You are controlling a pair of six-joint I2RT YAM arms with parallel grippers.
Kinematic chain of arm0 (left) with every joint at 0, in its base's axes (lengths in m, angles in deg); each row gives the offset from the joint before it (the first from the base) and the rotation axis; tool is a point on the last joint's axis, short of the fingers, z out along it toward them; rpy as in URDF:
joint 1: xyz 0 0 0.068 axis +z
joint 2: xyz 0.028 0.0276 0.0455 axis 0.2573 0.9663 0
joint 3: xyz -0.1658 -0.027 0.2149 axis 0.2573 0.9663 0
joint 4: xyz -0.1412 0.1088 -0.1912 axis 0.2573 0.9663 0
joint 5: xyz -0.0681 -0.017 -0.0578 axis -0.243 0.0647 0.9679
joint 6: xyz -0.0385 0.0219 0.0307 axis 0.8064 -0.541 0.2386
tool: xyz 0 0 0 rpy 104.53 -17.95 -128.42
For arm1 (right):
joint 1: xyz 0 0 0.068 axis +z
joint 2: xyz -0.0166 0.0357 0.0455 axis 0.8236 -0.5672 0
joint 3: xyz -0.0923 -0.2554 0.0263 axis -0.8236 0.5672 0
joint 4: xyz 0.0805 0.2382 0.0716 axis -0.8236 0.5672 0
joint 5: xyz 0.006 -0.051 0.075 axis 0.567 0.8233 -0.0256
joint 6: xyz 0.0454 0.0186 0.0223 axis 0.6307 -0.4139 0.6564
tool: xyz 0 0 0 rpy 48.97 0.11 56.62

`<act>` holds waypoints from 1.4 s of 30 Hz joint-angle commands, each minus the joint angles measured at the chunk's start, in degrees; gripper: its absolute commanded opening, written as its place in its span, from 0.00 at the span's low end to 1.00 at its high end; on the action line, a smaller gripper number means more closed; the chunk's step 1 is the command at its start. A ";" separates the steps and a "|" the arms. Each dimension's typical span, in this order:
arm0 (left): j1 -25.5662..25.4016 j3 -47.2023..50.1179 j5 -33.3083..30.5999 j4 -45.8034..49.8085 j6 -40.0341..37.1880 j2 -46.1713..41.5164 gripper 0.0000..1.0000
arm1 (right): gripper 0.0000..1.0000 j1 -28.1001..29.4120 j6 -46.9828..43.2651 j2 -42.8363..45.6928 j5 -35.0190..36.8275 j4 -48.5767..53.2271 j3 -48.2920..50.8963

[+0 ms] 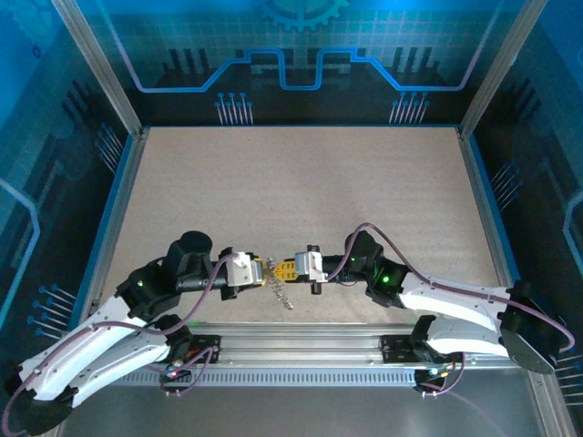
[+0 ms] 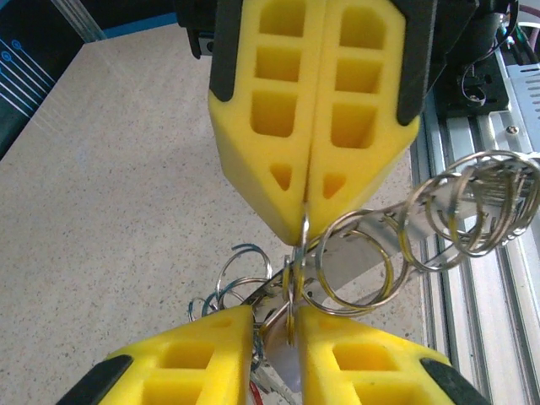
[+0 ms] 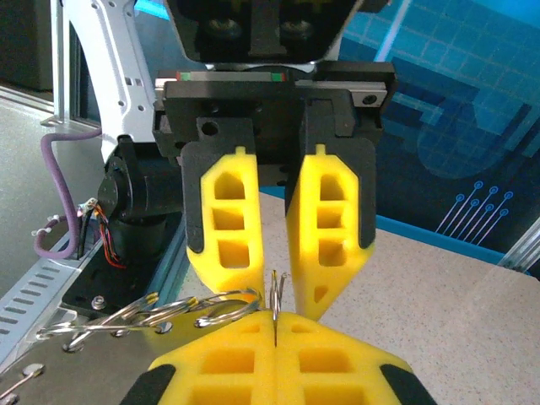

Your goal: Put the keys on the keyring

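Your right gripper (image 2: 305,226) presses its yellow, hollow-celled foam pads (image 2: 270,110) together on the thin grey wire keyring (image 2: 293,283), seen edge-on. Your left gripper (image 2: 277,319) holds its pads slightly apart either side of that wire. A chain of shiny steel rings (image 2: 354,270) trails aside over the speckled table (image 2: 126,186); the keys are too cluttered to make out.

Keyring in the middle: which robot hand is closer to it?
Right. The right gripper pinches the keyring between its shut fingertips. The left gripper faces it from the other side, jaws apart with the ring in the gap, not clearly touching it.
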 commanded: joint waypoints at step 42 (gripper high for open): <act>2.62 -2.18 10.87 -3.39 4.96 -1.73 0.28 | 0.00 0.65 -1.03 0.73 1.45 -1.04 -1.11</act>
